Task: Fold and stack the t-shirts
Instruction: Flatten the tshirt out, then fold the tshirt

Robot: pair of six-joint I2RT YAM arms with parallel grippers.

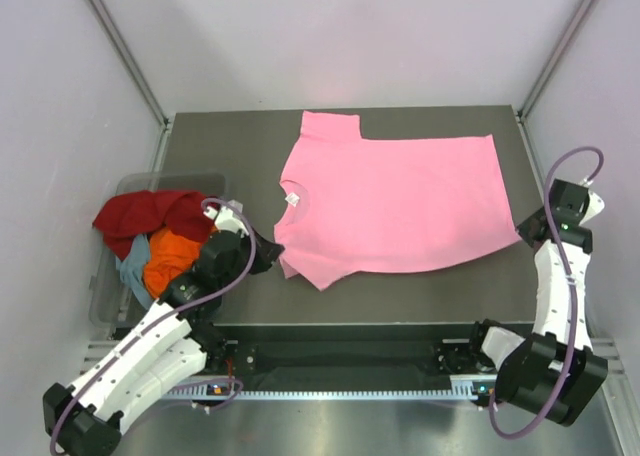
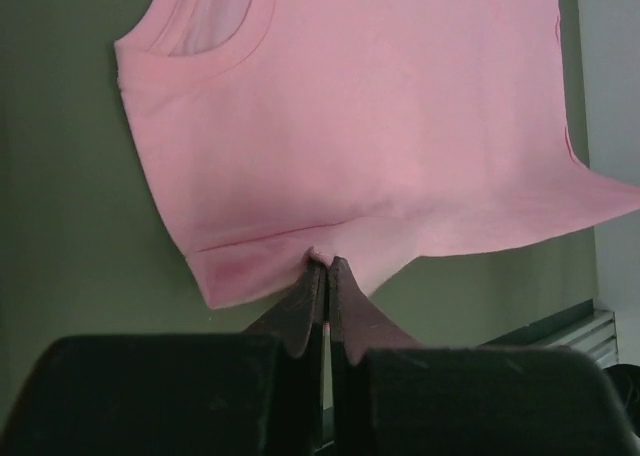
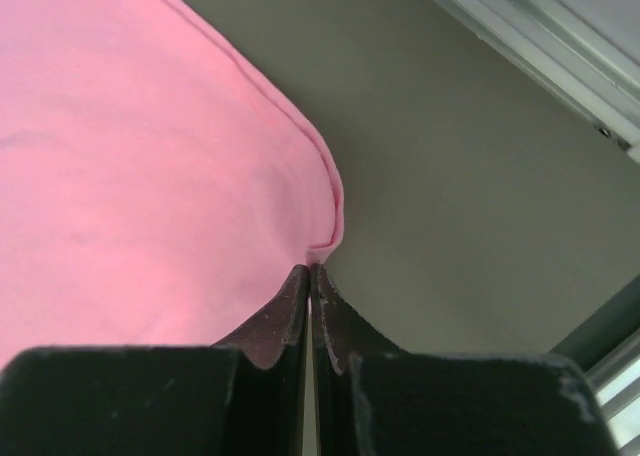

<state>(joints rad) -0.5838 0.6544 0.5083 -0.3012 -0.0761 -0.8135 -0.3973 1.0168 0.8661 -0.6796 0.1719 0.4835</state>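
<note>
The left end effector (image 2: 325, 264) sat closest to its wrist camera, its two dark fingers (image 2: 300, 308) pressed together with a small pucker of pink cloth caught at their tips. The cloth belonged to the pink t-shirt (image 1: 400, 201), and the pinch was on its near edge, where the near sleeve met the side of the body. The right end effector (image 3: 310, 269) was likewise clamped on the same shirt. Its fingers were together on the rounded bottom corner of the hem, where the fabric's edge curled up slightly at the tips.

From above, the pink t-shirt was spread out over the dark worktop (image 1: 240, 136), its near edge held up by both arms. Its neck pointed towards the left and its hem towards the right. A white label (image 1: 292, 198) showed inside the collar. One sleeve reached towards the far edge of the worktop, while the other pointed towards the near edge, beside the left arm. The right arm stood at the right edge of the worktop, reaching in to the shirt's near right corner.

At the left side, on the worktop, a clear plastic bin (image 1: 103, 294) held three more crumpled shirts. The dark red t-shirt (image 1: 145, 216) lay heaped on top at the far end. The orange t-shirt (image 1: 170, 258) was bunched below it, beside the left arm. The grey-blue t-shirt (image 1: 130, 269) peeked out at the orange one's left.
</note>
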